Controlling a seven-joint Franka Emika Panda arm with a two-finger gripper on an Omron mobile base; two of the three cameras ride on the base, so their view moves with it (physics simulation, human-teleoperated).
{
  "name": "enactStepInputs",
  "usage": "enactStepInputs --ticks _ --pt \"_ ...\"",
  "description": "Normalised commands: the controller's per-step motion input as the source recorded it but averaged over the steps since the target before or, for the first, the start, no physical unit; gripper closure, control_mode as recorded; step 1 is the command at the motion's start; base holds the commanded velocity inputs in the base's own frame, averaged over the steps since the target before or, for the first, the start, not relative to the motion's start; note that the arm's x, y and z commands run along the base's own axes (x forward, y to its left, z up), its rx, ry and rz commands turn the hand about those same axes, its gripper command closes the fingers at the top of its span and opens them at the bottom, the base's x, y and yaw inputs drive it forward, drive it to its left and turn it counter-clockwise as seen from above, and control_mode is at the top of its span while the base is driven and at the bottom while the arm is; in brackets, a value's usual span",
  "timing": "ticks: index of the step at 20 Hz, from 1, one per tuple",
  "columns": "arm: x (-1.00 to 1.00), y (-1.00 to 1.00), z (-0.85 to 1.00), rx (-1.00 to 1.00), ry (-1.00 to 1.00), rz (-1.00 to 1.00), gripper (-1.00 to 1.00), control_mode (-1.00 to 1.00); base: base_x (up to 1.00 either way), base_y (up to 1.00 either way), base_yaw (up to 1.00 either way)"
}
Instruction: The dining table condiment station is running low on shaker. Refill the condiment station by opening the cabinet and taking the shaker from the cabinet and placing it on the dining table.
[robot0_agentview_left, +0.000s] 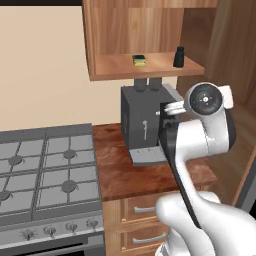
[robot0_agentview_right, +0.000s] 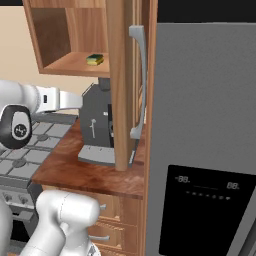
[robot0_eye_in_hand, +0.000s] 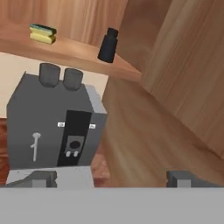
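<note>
Cabinet (robot0_agentview_left: 145, 30): door (robot0_agentview_right: 122, 85) swung fully out, long silver bar handle (robot0_agentview_right: 139, 82) facing the right base camera; interior shelf exposed.
Shaker (robot0_agentview_left: 178, 57): small, black, upright near the right front edge of the cabinet shelf; untouched.
Sponge (robot0_agentview_left: 139, 60): yellow-and-green, same shelf, well left of the shaker.
Gripper (robot0_eye_in_hand: 112, 178): spread wide, holding nothing; at about shelf level, aimed forward and slightly down, below the shaker (fingertips barely visible at the bottom of the hand view).
Coffee machine (robot0_agentview_left: 142, 125): grey, on the counter directly under the shelf, well ahead of the gripper.
Dining table: out of frame here.
Risk, tipping: narrow upright shaker near the shelf lip; a fingertip nudge on the way in likely to knock it over or off the edge.
Risk, collision: advancing hand liable to strike the front lip of the shelf, or clip the coffee machine.
Risk, door: open door close on the right, possibly within the arm's sweep; clearance hard to judge.
</note>
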Motion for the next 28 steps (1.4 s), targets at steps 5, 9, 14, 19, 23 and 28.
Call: enactStepInputs --ticks 5,9,14,19,23,28 --pt "0.19 0.73 0.0 0.04 -0.22 0.0 -1.0 -1.0 0.0 0.0 0.0" --pt "0.0 0.21 0.0 0.01 -0.26 0.0 -1.0 -1.0 0.0 0.0 0.0" --pt "-0.15 -0.02 0.29 0.0 -0.23 0.0 -1.0 -1.0 0.0 0.0 0.0" --pt "-0.03 -0.29 0.45 0.0 -0.05 0.0 -1.0 -1.0 0.0 0.0 0.0" --pt "0.04 -0.24 0.44 0.0 0.0 0.0 -1.0 -1.0 0.0 0.0 0.0" --pt "0.23 -0.03 0.04 0.0 0.04 0.0 -1.0 -1.0 0.0 0.0 0.0"
